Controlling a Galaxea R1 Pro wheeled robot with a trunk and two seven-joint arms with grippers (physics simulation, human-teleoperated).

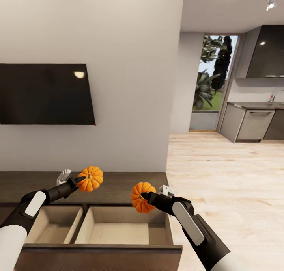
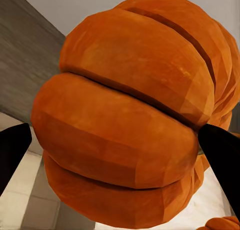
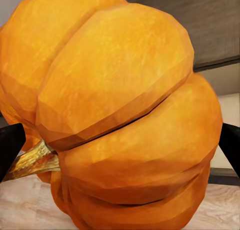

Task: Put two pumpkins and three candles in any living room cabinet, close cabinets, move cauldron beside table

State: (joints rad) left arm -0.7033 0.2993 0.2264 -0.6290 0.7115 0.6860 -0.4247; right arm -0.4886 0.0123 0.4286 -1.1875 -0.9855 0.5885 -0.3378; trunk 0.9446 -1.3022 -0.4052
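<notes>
— Listing what I am seeing, item by item. Left gripper (image 1: 79, 180): jaws pinching the left pumpkin (image 1: 90, 179), which is hanging in the air over the dark top of the cabinet (image 1: 118, 186), behind the open drawer (image 1: 98, 245). In the left wrist view the black fingers (image 2: 220, 155) are pressing on both flanks of that pumpkin (image 2: 130, 115).

— And the other arm?

— Right gripper (image 1: 145, 197): jaws pinching the right pumpkin (image 1: 142, 197), which I am holding above the back edge of the drawer's right compartment (image 1: 118, 227). The right wrist view is showing that pumpkin (image 3: 125, 115) up close with its brownish stem (image 3: 32, 160) sticking out sideways, and a black fingertip (image 3: 10, 145) at each flank.

— Surroundings?

— Drawer standing open, two pale beige compartments, left one (image 1: 55, 223) smaller. Black TV (image 1: 45, 93) hanging on the white wall above the cabinet. Small white piece showing beside the left gripper; it is part of my own wrist. Grey kitchen units (image 1: 248, 123) showing far right across the light wood floor (image 1: 225, 176).
</notes>
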